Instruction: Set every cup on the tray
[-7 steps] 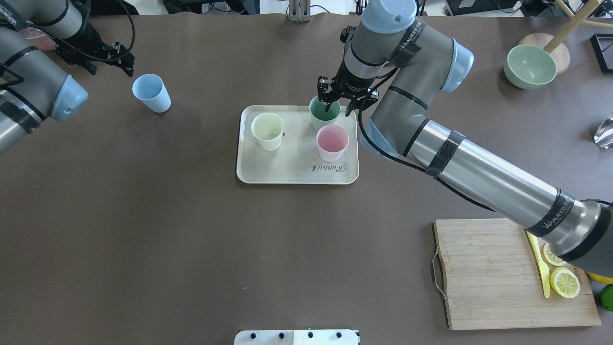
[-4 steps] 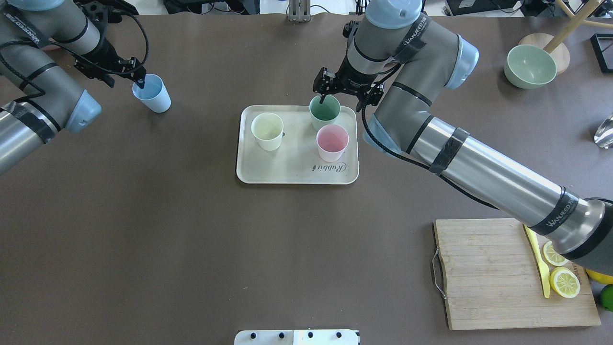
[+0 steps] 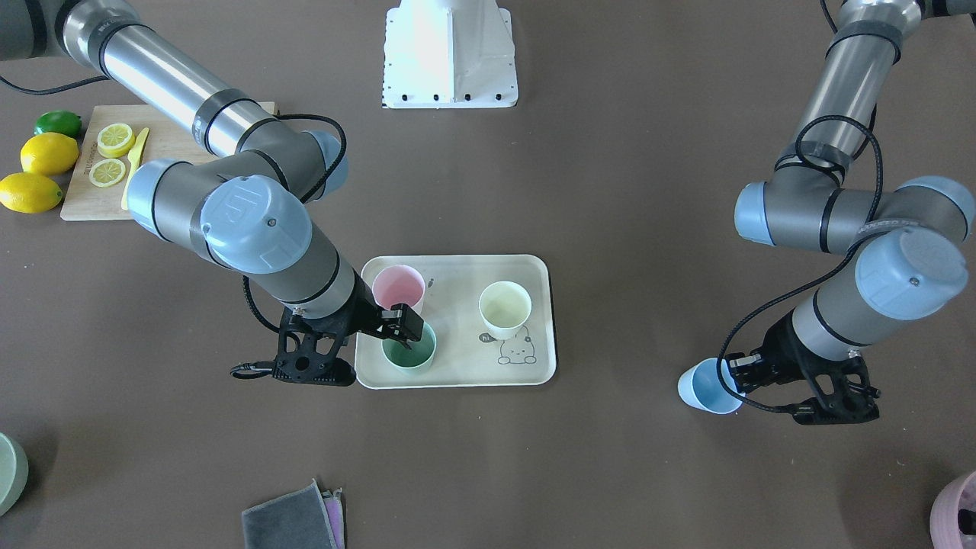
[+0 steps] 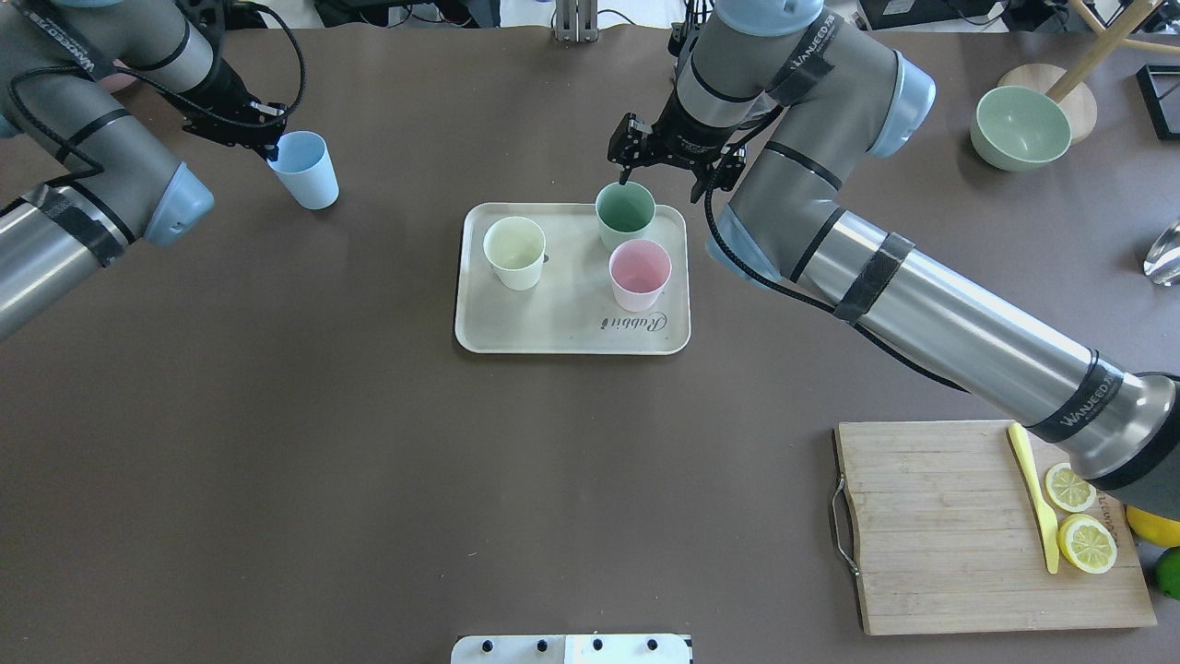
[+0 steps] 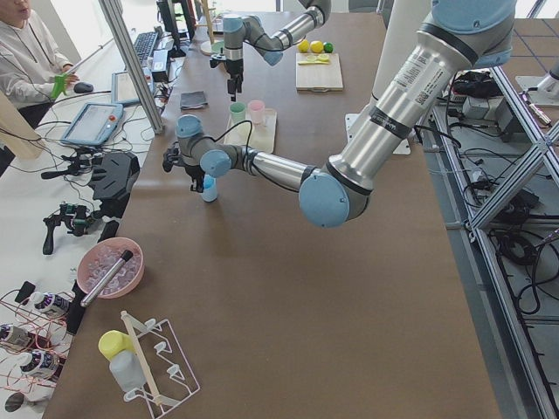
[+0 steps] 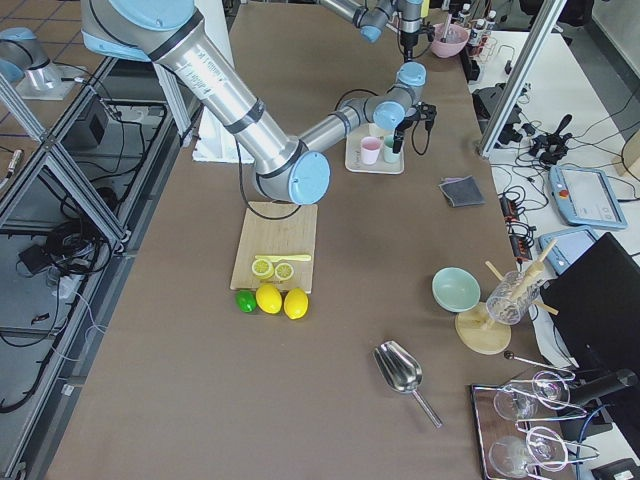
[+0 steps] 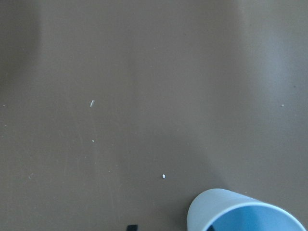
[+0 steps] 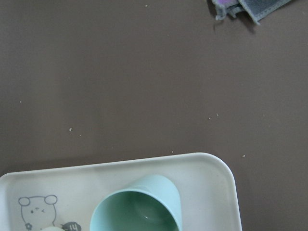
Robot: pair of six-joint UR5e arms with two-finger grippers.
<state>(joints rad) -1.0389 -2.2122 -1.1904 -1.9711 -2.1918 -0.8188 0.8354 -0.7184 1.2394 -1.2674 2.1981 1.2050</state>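
The cream tray (image 4: 562, 314) sits mid-table and holds the cream-white cup (image 4: 514, 251), the pink cup (image 4: 639, 274) and the sage green cup (image 4: 625, 214), all upright. My right gripper (image 4: 659, 180) is open and empty, just above and behind the green cup, not touching it. The light blue cup (image 4: 306, 171) is off the tray at the far left. My left gripper (image 4: 272, 152) is shut on its rim. The blue cup also shows in the front-facing view (image 3: 709, 387) and low in the left wrist view (image 7: 245, 214).
A wooden cutting board (image 4: 968, 526) with lemon slices and a yellow knife lies at the near right. A green bowl (image 4: 1020, 127) stands at the far right. A grey cloth (image 3: 293, 518) lies beyond the tray. Whole lemons (image 3: 46, 152) lie beside the board.
My left gripper reached the blue cup, closed on its rim and shifted it slightly right and away. My right gripper rose off the green cup, leaving it on the tray.
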